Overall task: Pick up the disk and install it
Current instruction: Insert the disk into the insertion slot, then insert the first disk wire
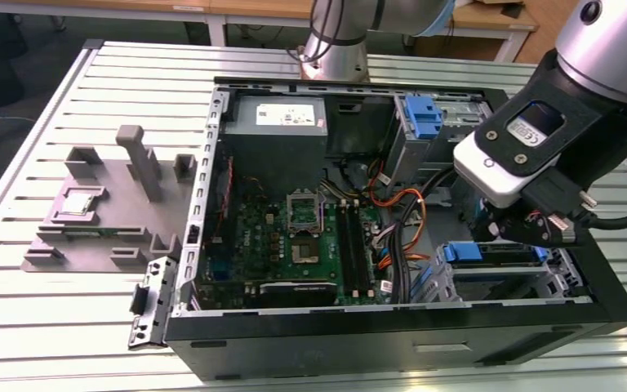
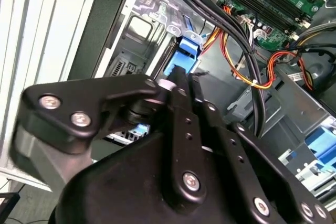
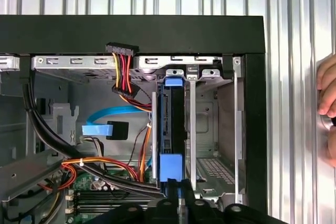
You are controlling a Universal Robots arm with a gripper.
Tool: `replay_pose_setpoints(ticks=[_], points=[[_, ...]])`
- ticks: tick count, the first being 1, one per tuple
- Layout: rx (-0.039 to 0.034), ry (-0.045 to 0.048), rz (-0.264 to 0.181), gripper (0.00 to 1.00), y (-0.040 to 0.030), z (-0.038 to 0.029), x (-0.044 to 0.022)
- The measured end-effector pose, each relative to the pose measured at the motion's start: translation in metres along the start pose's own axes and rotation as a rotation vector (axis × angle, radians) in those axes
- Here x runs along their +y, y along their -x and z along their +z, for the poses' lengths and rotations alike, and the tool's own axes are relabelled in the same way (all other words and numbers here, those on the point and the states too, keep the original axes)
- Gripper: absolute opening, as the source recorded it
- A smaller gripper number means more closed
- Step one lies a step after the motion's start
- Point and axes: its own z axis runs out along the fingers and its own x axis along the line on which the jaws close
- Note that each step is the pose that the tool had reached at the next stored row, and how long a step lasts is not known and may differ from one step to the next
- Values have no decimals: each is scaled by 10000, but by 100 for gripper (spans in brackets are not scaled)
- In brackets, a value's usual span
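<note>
The disk (image 3: 172, 124) stands on edge in the metal drive bay at the case's corner, blue bracket tabs at both its ends. In the second wrist view its blue bracket (image 2: 186, 51) shows just past the black fingers. My gripper (image 3: 178, 203) sits at the disk's near end, fingers close together at the blue tab, and it is still closing, not yet holding the disk. In the exterior view the gripper (image 1: 526, 233) hangs over the drive cage at the case's front on the exterior view's right, where the disk's blue bracket (image 1: 475, 253) shows.
The open computer case (image 1: 401, 327) lies on a slotted metal table. Inside are a green motherboard (image 1: 291, 237), a grey power supply (image 1: 278, 114), a blue caddy (image 1: 423, 114) and cable bundles (image 3: 123, 72) beside the bay. A grey fixture (image 1: 107, 204) stands outside. A person's hand (image 3: 328, 108) rests near the case.
</note>
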Motion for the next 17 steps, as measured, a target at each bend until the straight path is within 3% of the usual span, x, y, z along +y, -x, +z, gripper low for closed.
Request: replay_pose_setpoints(ticks=[1, 4, 17], points=[[-1, 0, 0, 13, 0, 14, 0], [-1, 1, -2, 10, -1, 47, 18], [-2, 0, 1, 10, -2, 73, 38]])
